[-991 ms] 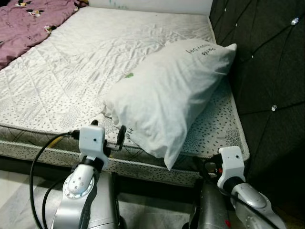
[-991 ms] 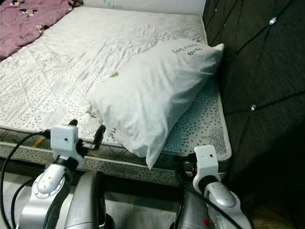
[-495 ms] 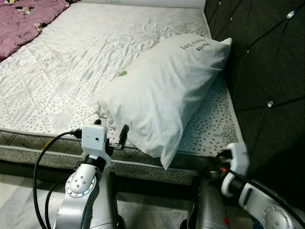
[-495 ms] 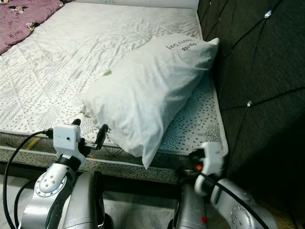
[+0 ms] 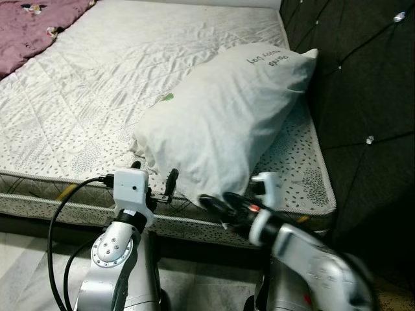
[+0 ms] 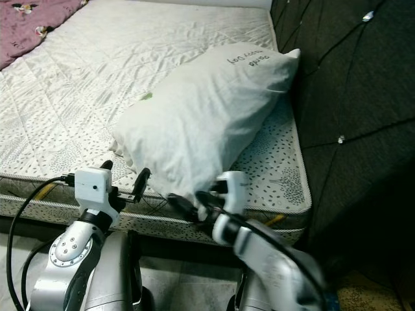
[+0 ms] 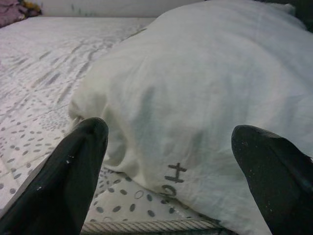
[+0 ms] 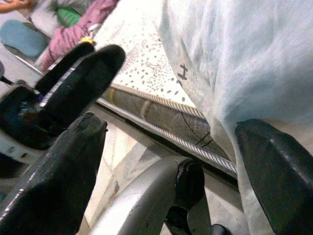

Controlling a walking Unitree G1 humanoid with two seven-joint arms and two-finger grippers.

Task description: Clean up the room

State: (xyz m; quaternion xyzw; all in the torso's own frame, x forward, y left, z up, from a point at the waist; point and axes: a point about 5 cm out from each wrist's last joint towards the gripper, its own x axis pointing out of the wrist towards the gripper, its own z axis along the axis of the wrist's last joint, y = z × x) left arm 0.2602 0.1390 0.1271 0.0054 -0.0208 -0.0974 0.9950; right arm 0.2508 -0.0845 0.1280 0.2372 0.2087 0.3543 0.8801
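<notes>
Beyond wrist-view pillow (image 8: 234,58), pink bedding (image 8: 73,32)

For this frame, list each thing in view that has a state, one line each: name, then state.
Pillow: lying on the mattress, one corner hanging over the near edge, not gripped.
Mattress: bare, no sheet.
Purple blanket: bunched at the far left of the bed.
Left gripper: open, fingers beside the pillow's near end.
Right gripper: open, at the overhanging corner, blurred.

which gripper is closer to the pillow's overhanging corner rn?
Right. The right gripper is open right at the pillow corner hanging over the mattress edge; the left gripper is open beside the pillow's near end.
</notes>
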